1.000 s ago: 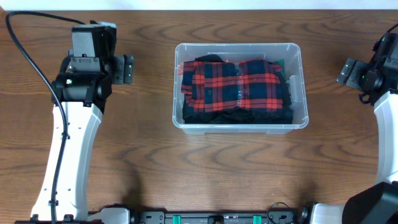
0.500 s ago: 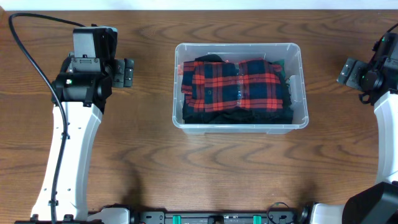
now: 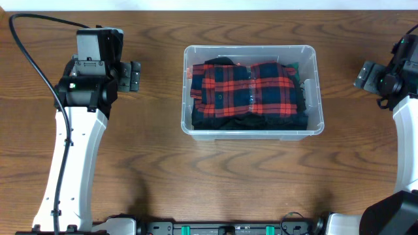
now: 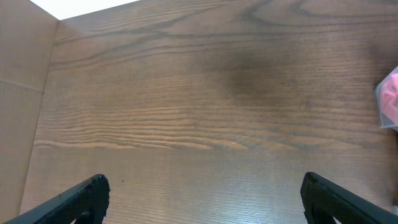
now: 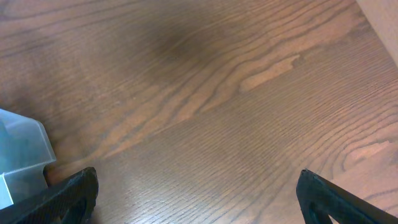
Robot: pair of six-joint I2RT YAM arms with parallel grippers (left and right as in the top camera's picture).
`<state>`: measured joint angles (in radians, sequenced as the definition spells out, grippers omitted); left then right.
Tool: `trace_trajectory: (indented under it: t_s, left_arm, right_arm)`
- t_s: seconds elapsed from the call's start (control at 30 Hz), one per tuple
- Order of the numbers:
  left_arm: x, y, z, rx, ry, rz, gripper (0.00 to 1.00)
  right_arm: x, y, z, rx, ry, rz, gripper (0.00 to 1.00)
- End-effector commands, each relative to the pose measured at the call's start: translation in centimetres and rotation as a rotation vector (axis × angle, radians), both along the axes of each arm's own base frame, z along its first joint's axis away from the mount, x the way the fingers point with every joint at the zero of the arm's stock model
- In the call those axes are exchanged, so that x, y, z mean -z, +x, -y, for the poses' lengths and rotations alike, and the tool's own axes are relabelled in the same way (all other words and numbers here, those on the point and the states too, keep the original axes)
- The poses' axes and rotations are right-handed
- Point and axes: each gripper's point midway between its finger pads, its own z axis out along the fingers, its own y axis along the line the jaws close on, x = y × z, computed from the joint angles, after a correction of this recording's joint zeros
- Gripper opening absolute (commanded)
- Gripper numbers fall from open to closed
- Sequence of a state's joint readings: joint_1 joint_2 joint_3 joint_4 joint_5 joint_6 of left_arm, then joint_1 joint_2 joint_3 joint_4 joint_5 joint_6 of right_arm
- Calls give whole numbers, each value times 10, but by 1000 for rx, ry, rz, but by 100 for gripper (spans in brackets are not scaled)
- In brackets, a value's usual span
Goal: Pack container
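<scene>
Far left of the overhead frame: white-and-black left arm (image 3: 70,150), bent at the upper left. Left fingers (image 3: 134,68) aimed rightward, spread wide, gripping nothing, well apart from the bin. In the left wrist view, black fingertips (image 4: 87,194) at the two bottom corners, with only brown wood-grain surface (image 4: 199,112) between them. At that frame's right edge, a pale pinkish sliver (image 4: 390,102), too cropped to identify.

Centre, slightly above the middle: large clear colourless plastic rectangular container (image 3: 251,133), upright on the surface, open-topped. Inside, folded red-and-navy plaid cloth (image 3: 251,88) lying over dark clothing (image 3: 248,121).

Far right edge: right arm (image 3: 406,130). Right fingers (image 3: 363,77) pointed left toward the container, spread wide, empty, well apart from it. In the right wrist view, black fingertips (image 5: 68,196) at the bottom corners and a clear container corner (image 5: 22,149) at lower left.
</scene>
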<state>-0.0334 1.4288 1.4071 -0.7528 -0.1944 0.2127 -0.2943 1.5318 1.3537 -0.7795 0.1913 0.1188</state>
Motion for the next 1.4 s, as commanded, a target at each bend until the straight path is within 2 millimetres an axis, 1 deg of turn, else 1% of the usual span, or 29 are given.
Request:
trace_trajectory:
  t_s: [0.0, 0.07, 0.13, 0.27, 0.4, 0.47, 0.5, 0.63, 0.77, 0.83, 0.87, 0.9, 1.0, 1.1, 1.17, 1.23, 1.3, 1.37]
  left_arm:
    - [-8, -1, -3, -14, 2, 19, 98]
    - [-8, -1, -3, -14, 2, 19, 98]
    - [-8, -1, -3, -14, 2, 19, 98]
    - [-8, -1, -3, -14, 2, 19, 98]
    - [-8, -1, -3, -14, 2, 19, 98]
    - [-8, -1, -3, -14, 2, 19, 98]
    - [-8, -1, -3, -14, 2, 19, 98]
    - [-8, -1, -3, -14, 2, 19, 98]
    - [-8, -1, -3, -14, 2, 19, 98]
    - [-8, -1, -3, -14, 2, 19, 98]
    - [-8, -1, -3, -14, 2, 19, 98]
    - [-8, -1, -3, -14, 2, 19, 98]
    - [-8, -1, -3, -14, 2, 19, 98]
    - [-8, -1, -3, -14, 2, 19, 98]
    - [-8, -1, -3, -14, 2, 19, 98]
    - [-8, -1, -3, -14, 2, 19, 98]
    - [-8, -1, -3, -14, 2, 19, 98]
    - [-8, -1, -3, -14, 2, 19, 98]
  right_arm:
    - [1, -2, -3, -5, -2, -6, 99]
    - [-9, -4, -11, -25, -7, 13, 99]
    - [-24, -6, -25, -57, -16, 47, 99]
    - [-63, -11, -56, -135, -38, 151, 99]
    - [-100, -22, -89, -220, -51, 259, 99]
    - [-123, -33, -107, -267, -56, 332, 99]
    - [-129, -37, -111, -279, -57, 351, 99]
    - [-168, -64, -136, -354, -57, 480, 99]
    - [-202, -96, -150, -406, -54, 606, 99]
    - [-217, -116, -152, -422, -52, 674, 99]
    - [-226, -129, -152, -426, -53, 713, 99]
    - [-229, -135, -152, -428, -53, 727, 99]
    - [-234, -164, -150, -439, -50, 766, 99]
    - [-230, -191, -149, -459, -43, 782, 99]
    - [-224, -204, -148, -466, -39, 783, 99]
    - [-215, -212, -149, -481, -30, 780, 99]
    - [-204, -217, -150, -488, -24, 777, 99]
    - [-189, -220, -152, -500, -17, 766, 99]
